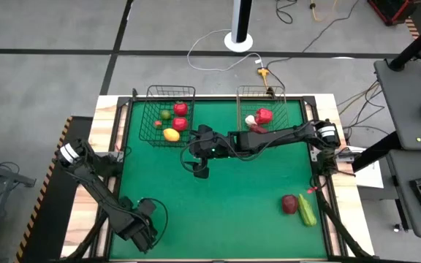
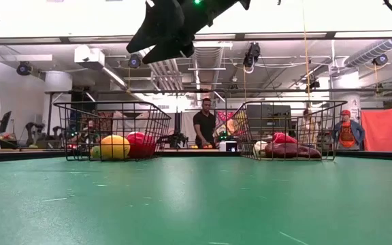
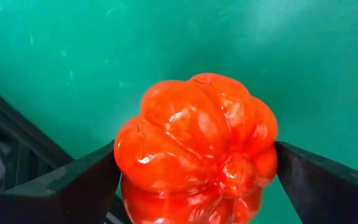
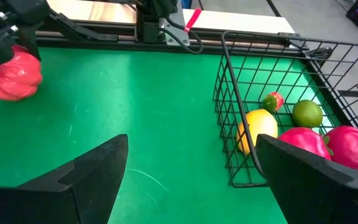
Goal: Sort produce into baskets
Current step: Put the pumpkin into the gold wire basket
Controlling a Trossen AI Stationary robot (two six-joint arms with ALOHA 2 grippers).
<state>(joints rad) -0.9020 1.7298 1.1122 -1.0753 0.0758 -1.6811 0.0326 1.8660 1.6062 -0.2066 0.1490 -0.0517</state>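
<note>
Risk sits in my left gripper (image 3: pixel 194 180): it clamps a glossy red toy pumpkin (image 3: pixel 194 146) near the table's front-left corner, far from both baskets, and it may slip. My right gripper (image 4: pixel 188 180) hangs open beside the black basket (image 4: pixel 229 112).

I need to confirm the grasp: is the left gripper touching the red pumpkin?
Touching. In the left wrist view, both fingers of the left gripper press against the sides of the red pumpkin.

- A glossy red lobed fruit (image 3: pixel 194 146) sits clamped between the left claw's (image 3: pixel 197 186) fingers.
- The black basket (image 1: pixel 154 131), just beside the right claw (image 1: pixel 202 169), holds yellow, red and green pieces.
- The copper basket (image 1: pixel 281 101) holds red and white pieces.
- A dark red piece (image 1: pixel 289 204) and a green one (image 1: pixel 307 210) lie touching on the surface, well apart from both claws.
</note>
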